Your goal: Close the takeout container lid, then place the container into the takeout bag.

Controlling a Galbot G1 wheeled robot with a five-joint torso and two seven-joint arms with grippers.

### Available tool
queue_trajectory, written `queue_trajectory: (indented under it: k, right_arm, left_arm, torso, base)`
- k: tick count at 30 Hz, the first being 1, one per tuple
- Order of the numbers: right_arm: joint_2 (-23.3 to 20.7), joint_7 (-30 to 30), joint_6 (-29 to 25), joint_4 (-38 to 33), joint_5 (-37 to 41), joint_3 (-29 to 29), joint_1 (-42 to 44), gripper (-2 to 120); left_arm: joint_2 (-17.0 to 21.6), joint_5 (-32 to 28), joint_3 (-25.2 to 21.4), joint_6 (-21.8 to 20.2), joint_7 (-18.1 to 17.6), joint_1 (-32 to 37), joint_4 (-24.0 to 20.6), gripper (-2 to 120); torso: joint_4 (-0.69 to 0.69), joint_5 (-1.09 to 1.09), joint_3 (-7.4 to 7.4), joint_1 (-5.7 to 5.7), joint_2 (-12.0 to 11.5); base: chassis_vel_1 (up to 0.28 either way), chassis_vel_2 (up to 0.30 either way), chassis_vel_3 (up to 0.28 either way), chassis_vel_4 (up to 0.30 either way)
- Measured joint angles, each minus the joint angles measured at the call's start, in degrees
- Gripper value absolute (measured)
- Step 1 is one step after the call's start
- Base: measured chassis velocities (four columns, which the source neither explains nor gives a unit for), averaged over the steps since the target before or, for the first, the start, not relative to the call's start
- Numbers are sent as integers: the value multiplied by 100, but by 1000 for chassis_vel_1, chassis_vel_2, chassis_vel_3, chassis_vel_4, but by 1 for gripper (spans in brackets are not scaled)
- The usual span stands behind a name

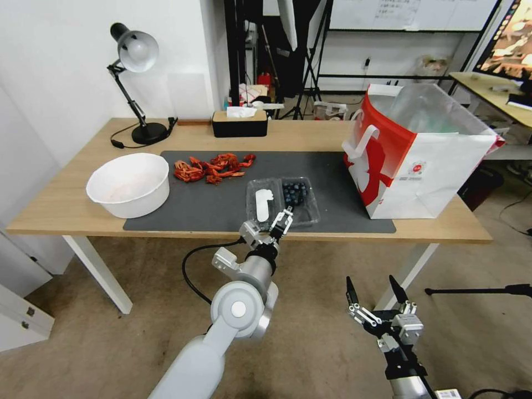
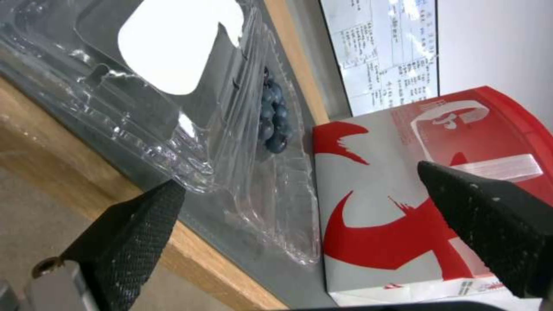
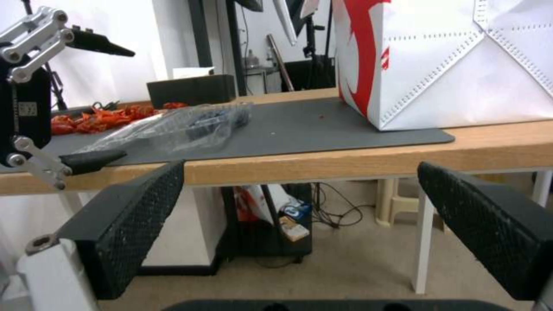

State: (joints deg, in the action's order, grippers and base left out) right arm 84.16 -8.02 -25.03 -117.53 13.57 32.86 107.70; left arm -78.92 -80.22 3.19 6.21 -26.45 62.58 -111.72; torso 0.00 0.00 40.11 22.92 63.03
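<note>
The takeout container (image 1: 300,198) lies open on the grey mat, its long axis running from near edge to far, the clear ribbed lid (image 1: 262,203) flat at its left. The left pincer (image 1: 273,221) hovers spread at its near edge; the right pincer (image 1: 374,291) is held spread in front of the table (image 1: 55,205). The glossy paper takeout bag (image 1: 421,160) stands upright at the right.

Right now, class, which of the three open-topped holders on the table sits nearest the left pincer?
The clear takeout container of blueberries, lid folded open, right at the open left pincer. The white bowl and the takeout bag stand farther off to either side.
</note>
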Motion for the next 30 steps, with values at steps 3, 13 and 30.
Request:
queue_trajectory:
  k: [3, 13, 30]
  right_arm:
    - [7, 1, -6, 5, -2, 0, 0, 100]
    - [66, -10, -59, 43, -32, -21, 10, 100]
    - [116, -32, -105, 44, -56, -26, 55, 100]
  left_arm:
    - [-30, 0, -2, 10, 0, -17, 24, 100]
    - [-54, -9, -31, 44, 12, -131, 133, 100]
    - [89, 687, -19, 135, 637, -37, 234, 100]
  torso:
    - [0, 0, 0, 0, 0]
    - [0, 0, 0, 0, 0]
    - [0, 0, 0, 0, 0]
  base:
    - [0, 0, 0, 0]
    - [0, 0, 0, 0]
    - [0, 0, 0, 0]
